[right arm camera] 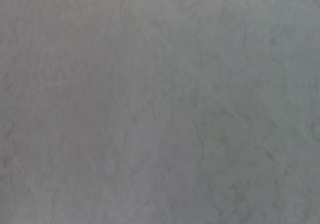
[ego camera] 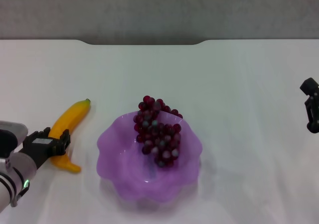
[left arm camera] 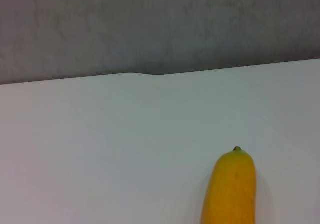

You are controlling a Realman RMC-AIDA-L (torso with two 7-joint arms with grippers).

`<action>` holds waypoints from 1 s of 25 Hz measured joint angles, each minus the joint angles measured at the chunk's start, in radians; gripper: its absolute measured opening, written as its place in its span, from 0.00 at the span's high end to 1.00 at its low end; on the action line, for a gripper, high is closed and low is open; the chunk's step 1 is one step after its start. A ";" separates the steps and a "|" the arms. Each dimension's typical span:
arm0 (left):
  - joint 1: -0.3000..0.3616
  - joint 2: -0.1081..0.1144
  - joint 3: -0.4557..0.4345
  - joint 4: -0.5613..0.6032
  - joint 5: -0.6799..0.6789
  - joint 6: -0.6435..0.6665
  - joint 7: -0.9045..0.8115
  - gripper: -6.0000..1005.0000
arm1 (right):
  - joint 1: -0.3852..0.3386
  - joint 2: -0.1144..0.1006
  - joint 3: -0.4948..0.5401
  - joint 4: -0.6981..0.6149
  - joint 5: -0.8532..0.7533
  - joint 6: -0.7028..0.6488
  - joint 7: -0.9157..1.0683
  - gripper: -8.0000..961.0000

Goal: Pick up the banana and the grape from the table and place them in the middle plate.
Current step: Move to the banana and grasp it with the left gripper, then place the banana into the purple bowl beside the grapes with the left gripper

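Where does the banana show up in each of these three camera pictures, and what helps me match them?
Head view: the banana lies on the table, to the robot's left of the purple plate, with the left gripper over its near end.
Left wrist view: only the banana's far tip shows, low in the picture.
Right wrist view: not in it.
Shared landmark: the notch in the table's far edge, seen in the head and left wrist views.

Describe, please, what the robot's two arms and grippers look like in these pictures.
In the head view, the left arm has a light grey, rounded casing with dark ring seams and a small green light near the wrist; its left gripper is a black, blocky unit with a pale label on top. The right gripper is black and angular, showing only at the edge; its arm is out of view.
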State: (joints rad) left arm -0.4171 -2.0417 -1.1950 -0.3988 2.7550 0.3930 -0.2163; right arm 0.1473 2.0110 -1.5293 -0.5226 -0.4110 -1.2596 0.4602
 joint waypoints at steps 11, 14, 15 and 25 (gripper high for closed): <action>0.005 0.005 -0.012 -0.033 -0.064 0.007 -0.002 0.51 | 0.000 0.000 0.002 0.013 0.000 0.001 0.000 0.99; 0.015 0.010 -0.015 -0.073 -0.086 0.017 -0.002 0.51 | -0.001 0.000 0.004 0.014 0.000 0.001 0.000 0.99; 0.018 0.011 -0.016 -0.086 -0.086 0.026 -0.002 0.51 | -0.001 0.000 0.005 0.018 0.000 0.000 0.000 0.99; 0.149 0.025 -0.002 -0.322 -0.009 0.188 -0.011 0.51 | 0.003 -0.002 0.026 0.063 0.003 -0.003 0.000 0.99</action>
State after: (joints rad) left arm -0.2677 -2.0169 -1.1974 -0.7207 2.7464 0.5814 -0.2270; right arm 0.1502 2.0089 -1.5031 -0.4592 -0.4083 -1.2623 0.4601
